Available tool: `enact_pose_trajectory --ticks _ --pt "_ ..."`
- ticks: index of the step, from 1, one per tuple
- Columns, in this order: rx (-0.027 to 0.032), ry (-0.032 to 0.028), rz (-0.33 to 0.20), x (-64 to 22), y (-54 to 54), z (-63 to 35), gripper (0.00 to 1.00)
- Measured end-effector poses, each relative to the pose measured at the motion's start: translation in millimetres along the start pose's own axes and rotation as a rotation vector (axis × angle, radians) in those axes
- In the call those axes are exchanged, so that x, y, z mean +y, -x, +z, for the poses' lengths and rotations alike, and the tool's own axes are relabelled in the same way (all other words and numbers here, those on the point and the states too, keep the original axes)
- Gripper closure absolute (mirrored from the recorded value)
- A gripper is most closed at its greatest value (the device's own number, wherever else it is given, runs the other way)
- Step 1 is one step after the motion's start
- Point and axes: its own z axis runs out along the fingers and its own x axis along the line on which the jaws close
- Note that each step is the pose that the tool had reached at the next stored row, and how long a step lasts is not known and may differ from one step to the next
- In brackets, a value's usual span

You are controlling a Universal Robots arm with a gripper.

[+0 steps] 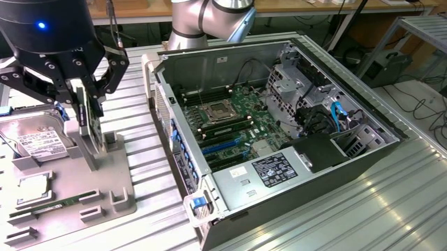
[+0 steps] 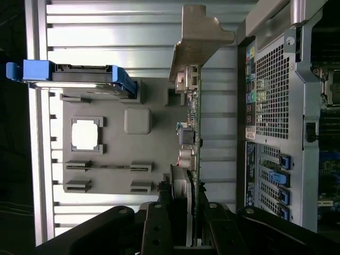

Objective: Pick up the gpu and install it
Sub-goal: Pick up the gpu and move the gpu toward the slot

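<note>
Above the grey parts tray (image 1: pixel 77 178), gripper (image 1: pixel 87 99): black and two-fingered, pointing down at the exterior view's left. Its fingers are clenched from both sides on the gpu (image 1: pixel 89 117).
Gpu: it stands upright on its edge between the fingers, over the tray edge that faces the computer case (image 1: pixel 202 65). The wrist view sees it edge-on, with the green board running away from the fingers and the silver bracket (image 2: pixel 197 37) at the far end. Whether its lower edge is seated in the tray's holder post cannot be told.
Fingers (image 2: pixel 156 228): in the wrist view, dark pads flank the near end of the card with no visible gap.
Hard drive (image 1: pixel 38 141): silver with a white label and blue side rails. It rests in the tray just beside the gripper, on the side away from the case.
Processor chip (image 1: pixel 31 189): it lies flat in a square recess of the tray, apart from the gpu.
Memory stick (image 1: pixel 59 202): narrow and green, it stands on its long edge in the tray just beside the chip.
Computer case: it lies on its side with the side panel off and the interior open upward, just beside the tray toward the exterior view's right.
Motherboard (image 1: pixel 231 125): green, on the case floor, with a processor socket and blue expansion slots.
Power supply (image 1: pixel 269 170): a grey box with a dark label at the near corner of the case.
Blue cable (image 1: pixel 338 116): it hangs among the drive cages on the far side of the case.
Rear panel (image 2: pixel 271 90): a perforated grille and coloured ports, facing the tray.
Table (image 1: pixel 391 209): slatted aluminium, carrying the tray and the case.
Robot arm (image 1: pixel 209 18): its grey joint stands behind the case.
</note>
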Motion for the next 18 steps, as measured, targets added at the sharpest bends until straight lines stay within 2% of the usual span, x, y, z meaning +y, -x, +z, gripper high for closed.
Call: enact_pose_trajectory --ticks 18 --pt "0.0001 0.0002 0.0 -0.4 0.2 -13.1 0.72"
